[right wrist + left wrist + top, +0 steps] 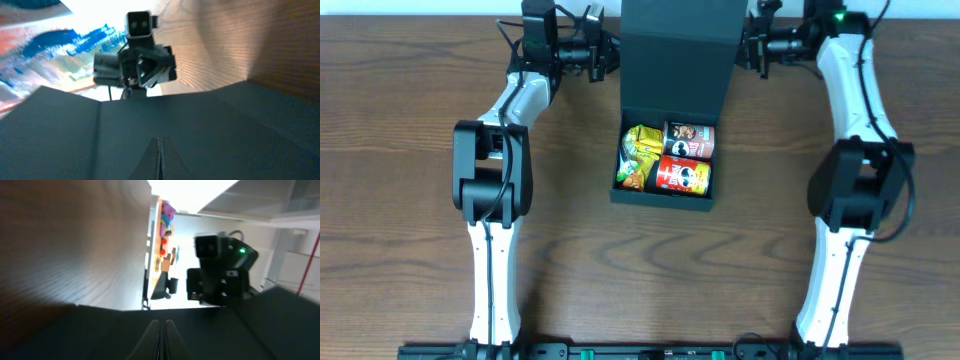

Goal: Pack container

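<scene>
The dark teal container sits at the table's middle, its flap lid standing open toward the far edge. Inside lie a red chip can, a darker can and yellow-green snack packets. My left gripper is at the lid's left edge and my right gripper at its right edge. In the left wrist view the gripper is shut over the dark lid, nothing between its fingers. The right gripper is likewise shut over the lid.
Each wrist camera sees the other arm's gripper head across the lid, the right gripper and the left gripper. Wooden table spreads to both sides of the box; the arm bases stand at the near edge.
</scene>
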Available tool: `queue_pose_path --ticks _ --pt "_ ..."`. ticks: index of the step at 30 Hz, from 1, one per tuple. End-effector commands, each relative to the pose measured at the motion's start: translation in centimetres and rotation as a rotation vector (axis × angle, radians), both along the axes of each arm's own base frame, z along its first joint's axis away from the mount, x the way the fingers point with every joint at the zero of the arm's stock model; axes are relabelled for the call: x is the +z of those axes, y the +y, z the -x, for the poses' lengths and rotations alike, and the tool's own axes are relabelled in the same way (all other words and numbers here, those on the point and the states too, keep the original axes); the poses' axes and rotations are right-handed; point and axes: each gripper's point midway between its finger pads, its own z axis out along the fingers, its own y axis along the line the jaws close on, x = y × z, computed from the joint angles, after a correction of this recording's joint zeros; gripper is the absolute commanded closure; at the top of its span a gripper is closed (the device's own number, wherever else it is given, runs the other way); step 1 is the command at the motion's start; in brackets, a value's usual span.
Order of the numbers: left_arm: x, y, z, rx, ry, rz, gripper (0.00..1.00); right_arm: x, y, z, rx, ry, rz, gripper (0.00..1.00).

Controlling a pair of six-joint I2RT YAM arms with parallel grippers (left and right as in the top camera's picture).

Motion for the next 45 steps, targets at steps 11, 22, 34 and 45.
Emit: queue_pose_path --ticks 11,22,34,45 --pt "5.3 0.4 2.2 -0.112 -0.096 0.046 0.94 0.9 1.7 5.8 0.130 -0.015 0.154 0.98" --pt "5.5 0.5 2.7 -0.138 -0.094 0.053 0.94 0.2 0.7 6.7 0.113 0.025 0.276 0.98" --pt "10.8 3.1 2.7 -0.121 -0.297 0.079 0.94 5.2 -1.2 3.5 0.108 -0.409 0.239 0.85" --pt "19.6 4.8 -1.1 0.202 -0.010 0.270 0.42 9.8 -4.9 3.8 -0.266 -0.145 0.389 0.29"
